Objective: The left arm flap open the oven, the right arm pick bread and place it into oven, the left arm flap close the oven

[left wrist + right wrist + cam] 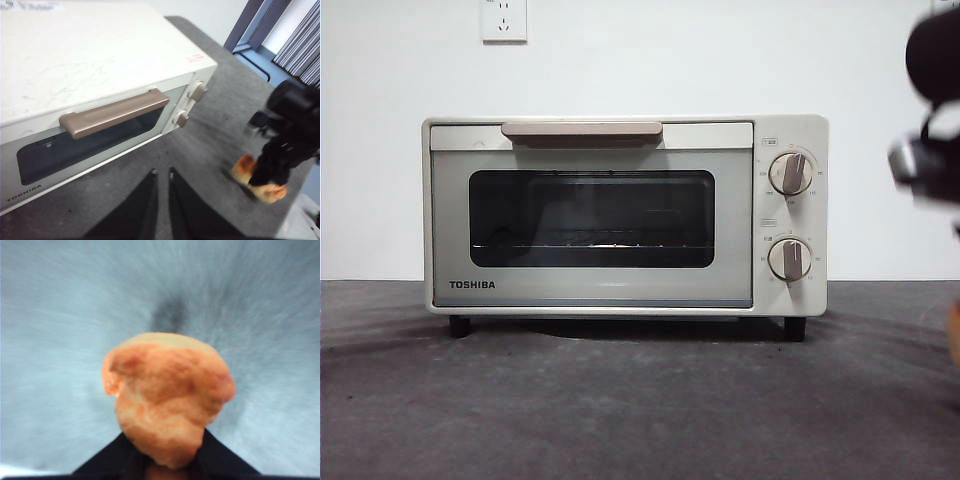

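- Oven (590, 215): a cream-white TOSHIBA toaster oven stands on four black feet near the back edge of the dark grey table (620, 410), against a white wall. Its door is shut; the beige bar handle (582, 130) runs along the door's top, and the dark glass window shows a wire rack inside.
- Knobs: two round knobs (791, 173) sit one above the other on the panel at the oven's right side.
- Wall socket (504, 19): a white outlet is mounted on the wall above the oven's left half.
- Left gripper (162, 175): in the left wrist view its two black jaws stand nearly together with only a thin slit between them, holding nothing, hovering over the table in front of the oven door, higher than the handle.
- Right gripper (165, 465): its jaws are clamped on the bread (167, 395), a golden-orange lumpy loaf, over the table to the right of the oven, apart from it; the view is blurred.
- Right arm (930, 120): blurred, black with a silvery-grey part, at the front view's right edge.
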Tool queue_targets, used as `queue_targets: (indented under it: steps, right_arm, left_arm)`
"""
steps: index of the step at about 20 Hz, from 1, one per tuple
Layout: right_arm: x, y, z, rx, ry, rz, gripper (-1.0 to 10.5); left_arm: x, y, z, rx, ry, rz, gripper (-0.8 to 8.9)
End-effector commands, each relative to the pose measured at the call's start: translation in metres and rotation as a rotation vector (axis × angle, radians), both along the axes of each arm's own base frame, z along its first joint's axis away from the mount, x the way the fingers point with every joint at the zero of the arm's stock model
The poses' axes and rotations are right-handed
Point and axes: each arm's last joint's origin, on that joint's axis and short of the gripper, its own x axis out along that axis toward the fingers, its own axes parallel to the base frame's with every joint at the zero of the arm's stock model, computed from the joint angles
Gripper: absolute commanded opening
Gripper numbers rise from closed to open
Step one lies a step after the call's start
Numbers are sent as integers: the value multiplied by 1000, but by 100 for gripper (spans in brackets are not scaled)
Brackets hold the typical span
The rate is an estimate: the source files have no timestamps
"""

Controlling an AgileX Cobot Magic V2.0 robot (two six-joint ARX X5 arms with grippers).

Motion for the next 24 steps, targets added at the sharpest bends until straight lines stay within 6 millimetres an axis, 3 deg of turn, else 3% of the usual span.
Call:
queue_targets:
  steps: [1, 4, 8, 15, 24]
  right_arm:
    - [0, 1, 33, 36, -91, 9, 37]
    - [-12, -4, 69, 74, -189, 17, 37]
    - [-27, -10, 93, 108, -263, 4, 37]
    - [-35, -13, 97, 113, -266, -8, 37]
    - [-35, -13, 97, 112, -269, -9, 37]
  left_arm:
    - [19, -9, 4, 31, -29, 6, 9]
    - [50, -26, -1, 127, -61, -5, 9]
    - [85, -56, -2, 304, -164, -62, 9]
    - [115, -94, -14, 488, -203, -128, 9]
    - [117, -105, -35, 589, -128, -154, 9]
